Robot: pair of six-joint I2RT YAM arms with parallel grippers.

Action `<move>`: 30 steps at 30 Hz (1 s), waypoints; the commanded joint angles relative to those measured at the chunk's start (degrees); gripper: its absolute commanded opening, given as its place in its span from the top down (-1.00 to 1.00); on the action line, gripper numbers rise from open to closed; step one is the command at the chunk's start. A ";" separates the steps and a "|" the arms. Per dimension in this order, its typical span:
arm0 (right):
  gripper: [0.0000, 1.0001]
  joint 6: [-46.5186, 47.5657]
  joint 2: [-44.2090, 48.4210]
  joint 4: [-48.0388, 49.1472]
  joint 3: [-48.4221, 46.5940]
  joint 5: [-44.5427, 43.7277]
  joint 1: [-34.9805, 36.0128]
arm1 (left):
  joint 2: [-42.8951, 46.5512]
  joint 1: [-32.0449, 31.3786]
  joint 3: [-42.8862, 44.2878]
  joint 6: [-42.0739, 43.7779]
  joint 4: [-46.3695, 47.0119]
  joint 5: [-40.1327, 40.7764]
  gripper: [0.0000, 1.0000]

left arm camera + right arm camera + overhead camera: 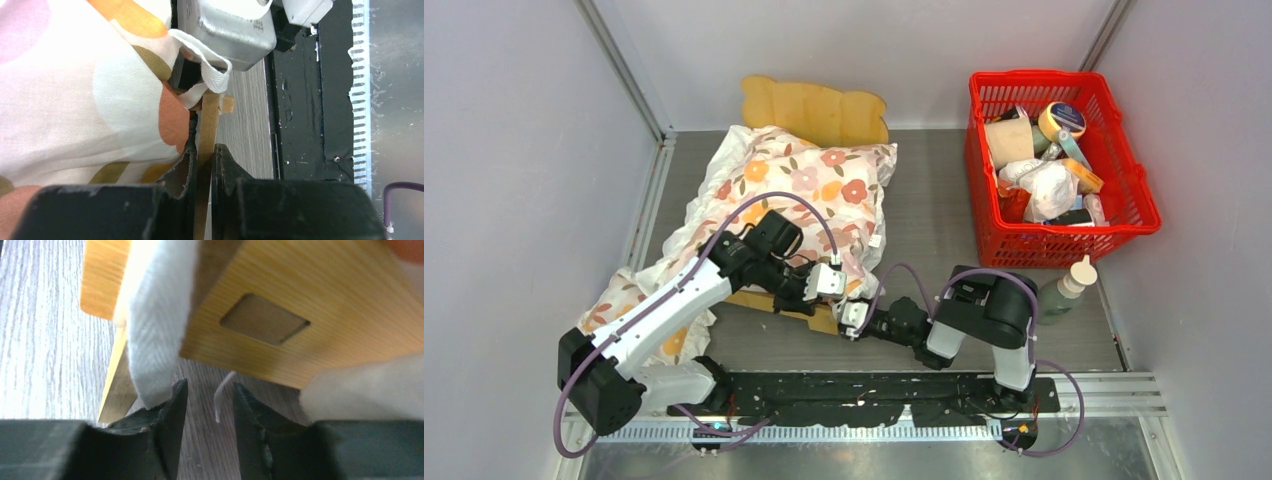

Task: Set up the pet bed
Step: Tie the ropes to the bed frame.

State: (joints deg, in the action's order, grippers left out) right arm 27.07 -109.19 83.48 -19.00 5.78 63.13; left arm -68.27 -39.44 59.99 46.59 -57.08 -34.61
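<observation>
— Count?
— I see one pet bed (849, 118), one cushion (799, 185), one basket (986, 218), one bottle (1064, 290). Bed: pale wood, scalloped headboard (804, 108), left of the basket, under the cushion.
— Jaws?
— My left gripper (204, 156) clamps its rail (209, 122); right gripper (207, 390) parted, holding nothing.

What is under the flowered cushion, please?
A light-wood pet bed: its scalloped headboard shows behind the cushion and one rail edge in front. The sleeping surface is covered.

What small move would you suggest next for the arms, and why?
Probably ease the right gripper onto the white twill tie and close. Its jaws stand open just short of the tie, while the left gripper is clamped on the pet bed's wooden rail.
</observation>
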 commanded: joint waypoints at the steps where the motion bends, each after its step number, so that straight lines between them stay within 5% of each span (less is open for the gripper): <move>1: 0.36 3.24 -1.22 9.26 -2.72 1.58 -0.44 | 1.38 0.93 4.34 -3.08 3.32 -4.00 1.00; 4: 0.87 3.11 -0.49 9.33 -1.71 0.85 -0.47 | 1.23 1.15 4.28 -3.00 3.46 -3.98 1.00; 24: 0.90 -22.40 25.16 8.92 19.59 -16.01 6.65 | 2.71 1.82 -1.63 -9.79 11.46 5.00 1.00; 30: 0.90 -26.78 37.67 -12.36 18.23 -22.31 9.43 | 3.99 1.94 -5.28 -9.65 14.70 5.16 1.00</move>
State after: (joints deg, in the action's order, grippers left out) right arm 5.17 -77.76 81.62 -0.51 -10.37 70.91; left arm -67.66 -39.48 55.42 42.35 -49.69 -34.41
